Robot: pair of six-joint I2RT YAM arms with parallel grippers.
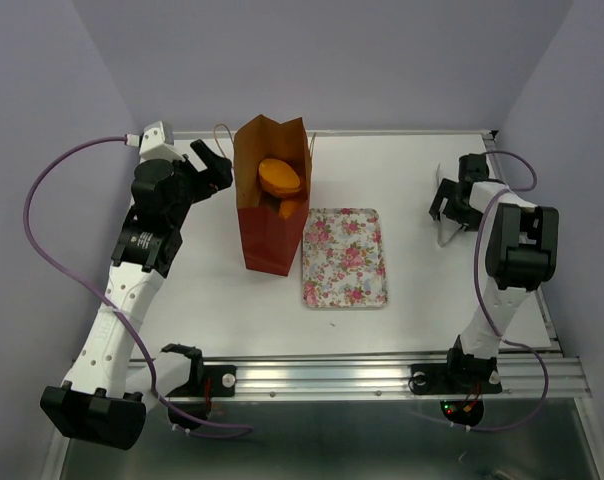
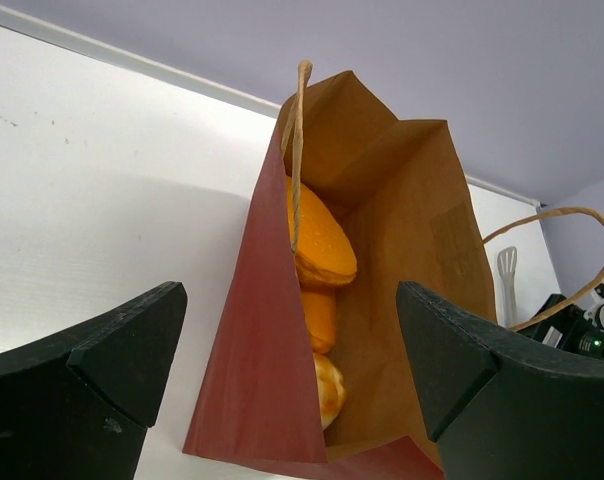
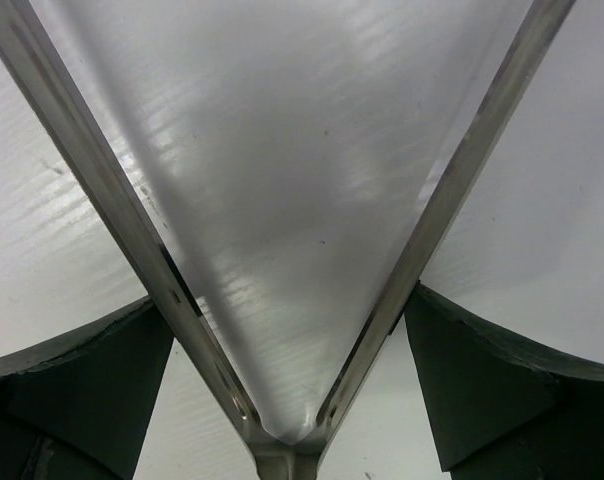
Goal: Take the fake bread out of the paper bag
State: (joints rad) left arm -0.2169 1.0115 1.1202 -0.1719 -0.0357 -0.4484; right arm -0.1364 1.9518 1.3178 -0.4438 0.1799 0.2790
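L gripper, upper left of the top view, jaws wide w/ nothing btw them, sits just beside the left wall of the paper bag; its wrist cam looks straight into the bag's open mouth, where the fake bread is all inside, orange pcs stacked against the brown lining, a cord handle hanging across them. R gripper, right-centre of the top view, also wide, straddles a metal utensil w/ two arms spreading in a V, contact unclear. Floral tray lies on the desk just right of the bag
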